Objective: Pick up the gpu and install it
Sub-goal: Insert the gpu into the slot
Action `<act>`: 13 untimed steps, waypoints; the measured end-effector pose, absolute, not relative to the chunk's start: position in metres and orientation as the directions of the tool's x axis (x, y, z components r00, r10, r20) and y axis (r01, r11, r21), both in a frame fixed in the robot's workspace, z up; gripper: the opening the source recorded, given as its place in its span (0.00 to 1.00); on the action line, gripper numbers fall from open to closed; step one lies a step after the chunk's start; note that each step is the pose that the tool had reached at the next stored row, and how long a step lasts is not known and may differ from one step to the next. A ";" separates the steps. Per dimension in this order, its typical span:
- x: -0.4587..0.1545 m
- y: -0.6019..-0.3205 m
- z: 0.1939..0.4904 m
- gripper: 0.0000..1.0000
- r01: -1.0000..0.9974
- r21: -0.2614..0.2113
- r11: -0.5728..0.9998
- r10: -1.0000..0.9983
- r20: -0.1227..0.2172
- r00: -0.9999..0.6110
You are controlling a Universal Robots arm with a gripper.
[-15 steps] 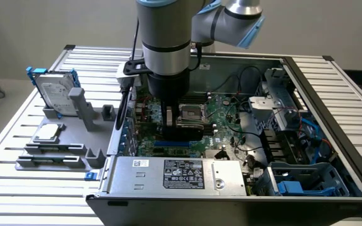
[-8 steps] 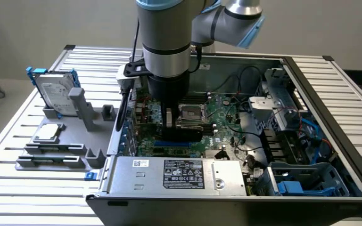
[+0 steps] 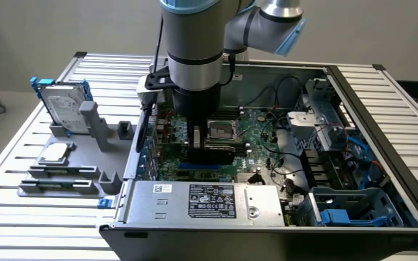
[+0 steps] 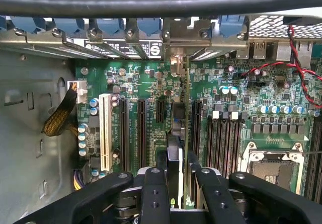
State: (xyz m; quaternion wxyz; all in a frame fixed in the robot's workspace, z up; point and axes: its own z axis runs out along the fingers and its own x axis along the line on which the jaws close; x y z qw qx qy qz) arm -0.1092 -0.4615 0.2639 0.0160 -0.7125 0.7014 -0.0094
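Down inside an open black computer case (image 3: 383, 179) lying on a ribbed aluminium table (image 3: 9, 174), at the end of a grey and pale-blue robot arm (image 3: 194, 49): the black two-fingered gripper (image 4: 179, 177), over the middle of the green motherboard (image 4: 236, 108). Clamped shut on the gpu (image 4: 176, 133), a thin card seen edge-on in the wrist view, black cooler shroud on one face, green circuit board on the other, with one black finger (image 4: 153, 189) pressed to each face. Held upright over the board, in line with the long black expansion slots (image 4: 142, 133), silver end bracket (image 4: 176, 65) up against the rear wall of the case, just below a row of blue retention clips (image 4: 108, 25). Cannot tell whether seated in a slot or just above it. Near the card, a silver processor socket (image 4: 271, 166) and a red-and-black twisted wire (image 4: 298, 58). At the near end of the case in the exterior view, a silver power supply box (image 3: 202, 201) with a black label. Just beside the case, on the exterior view's left, a grey holder tray (image 3: 85, 169) carrying a silver hard drive with blue side rails (image 3: 67, 109) standing upright and a small silver square chip (image 3: 56, 153) lying flat, the tray's narrow grooves empty.
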 end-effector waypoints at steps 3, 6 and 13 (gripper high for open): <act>-0.109 -0.462 0.263 0.26 -0.999 -0.032 -0.015 -1.000 -0.009 0.015; -0.109 -0.462 0.262 0.26 -0.999 -0.028 -0.015 -1.000 -0.009 0.016; -0.106 -0.462 0.260 0.26 -1.000 -0.020 -0.015 -1.000 -0.009 0.015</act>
